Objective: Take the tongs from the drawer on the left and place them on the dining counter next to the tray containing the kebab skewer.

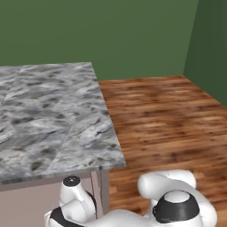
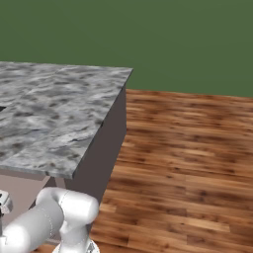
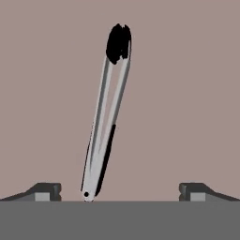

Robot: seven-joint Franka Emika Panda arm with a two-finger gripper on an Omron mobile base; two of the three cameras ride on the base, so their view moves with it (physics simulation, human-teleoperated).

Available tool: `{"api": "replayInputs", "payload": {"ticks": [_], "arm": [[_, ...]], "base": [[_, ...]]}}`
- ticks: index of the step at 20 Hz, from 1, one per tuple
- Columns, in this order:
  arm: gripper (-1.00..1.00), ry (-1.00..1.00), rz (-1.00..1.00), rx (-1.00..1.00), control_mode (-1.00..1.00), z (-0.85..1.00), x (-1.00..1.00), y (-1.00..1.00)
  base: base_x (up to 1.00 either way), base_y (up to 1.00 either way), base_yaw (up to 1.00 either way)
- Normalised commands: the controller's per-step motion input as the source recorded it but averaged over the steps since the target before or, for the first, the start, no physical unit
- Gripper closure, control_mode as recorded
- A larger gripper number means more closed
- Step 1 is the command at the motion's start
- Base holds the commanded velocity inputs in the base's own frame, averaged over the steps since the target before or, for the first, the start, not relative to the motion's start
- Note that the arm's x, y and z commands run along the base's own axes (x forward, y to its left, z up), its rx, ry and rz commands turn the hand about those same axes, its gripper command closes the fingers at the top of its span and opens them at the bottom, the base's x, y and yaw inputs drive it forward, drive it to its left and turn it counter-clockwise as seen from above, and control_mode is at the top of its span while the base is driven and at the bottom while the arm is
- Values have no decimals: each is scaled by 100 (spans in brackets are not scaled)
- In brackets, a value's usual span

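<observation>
Reaching: gripper (image 3: 120,192) spread wide and empty above the tongs (image 3: 107,119) on the drawer floor (image 3: 187,93).
Tongs: lying from 6 toward 12 o'clock.
Next: descend, close on the shaft.

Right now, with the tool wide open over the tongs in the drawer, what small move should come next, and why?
Probably ease the tool straight down, then close. In the hand view the tongs lie flat on the mauve drawer floor between the open fingertips, closer to one of them, so a slight sideways shift to centre them first may help.
</observation>
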Motion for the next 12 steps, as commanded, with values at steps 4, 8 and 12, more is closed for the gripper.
{"api": "replayInputs", "payload": {"ticks": [4, 8, 12], "arm": [[-100, -7, 0, 0, -100, -20, 16, 17], [-100, -1, 0, 0, -100, -24, 11, 1], [-100, 0, 0, 0, -100, -31, 1, 0]], "base": [[0, 0, 0], [0, 0, 0], [0, 0, 0]]}}
